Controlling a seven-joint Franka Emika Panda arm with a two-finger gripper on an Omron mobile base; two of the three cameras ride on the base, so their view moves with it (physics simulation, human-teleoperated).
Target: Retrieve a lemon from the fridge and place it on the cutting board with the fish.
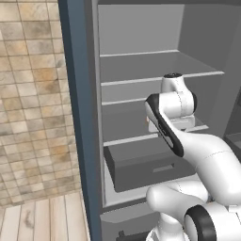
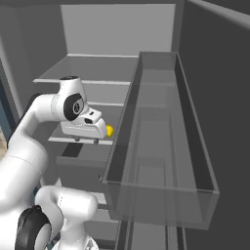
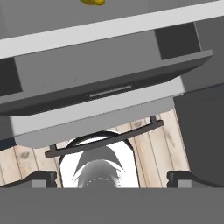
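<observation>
The fridge [image 1: 141, 28] stands open with my arm reaching in at the level of its lower shelves. The lemon [image 2: 110, 131], small and bright yellow, lies on a shelf just right of my hand in the right base view. In the hand view, the lemon [image 3: 92, 2] peeks in at the top edge, above the shelf edge. My gripper [image 2: 87, 140] points downward, with its fingertips [image 3: 43, 179] set wide apart and open on nothing. The cutting board and the fish are out of view.
A grey drawer [image 1: 150, 167] sits partly pulled out under the shelves. The open door's long transparent bin [image 2: 161, 161] stands close on the right of my hand. A tiled wall [image 1: 33, 94] and wooden floor [image 1: 42, 221] lie left of the fridge.
</observation>
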